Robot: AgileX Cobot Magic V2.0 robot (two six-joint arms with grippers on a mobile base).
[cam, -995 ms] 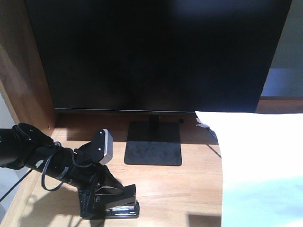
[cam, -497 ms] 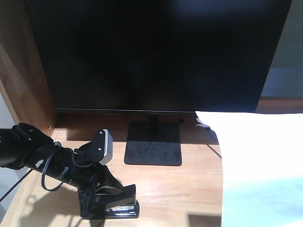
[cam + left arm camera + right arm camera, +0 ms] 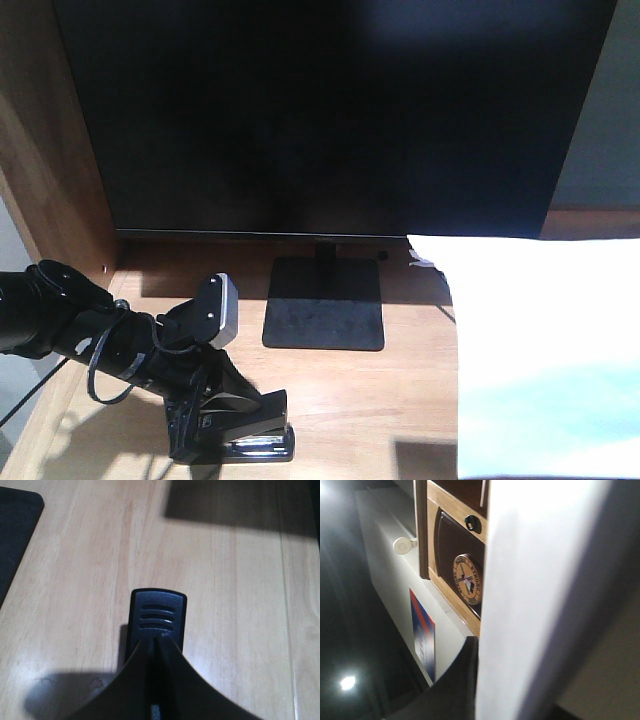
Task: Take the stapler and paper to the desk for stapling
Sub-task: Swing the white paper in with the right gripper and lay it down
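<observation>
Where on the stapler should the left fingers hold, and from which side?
Probably grip the stapler across its two long sides, behind the ridged end, coming from above at its rear, where the left gripper sits now. It lies flat on the desk, leaving those parallel sides exposed.

- The monitor [image 3: 330,110] is walling off the rear, its stand base [image 3: 323,315] occupying the desk [image 3: 400,400] centre.
- Bare wood is lying open between the stapler [image 3: 262,438] and the paper [image 3: 545,350].
- The side panel [image 3: 50,150] is closing the left.

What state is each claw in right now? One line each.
Left claw: closed on the stapler.
Right claw: closed on the paper.
</observation>
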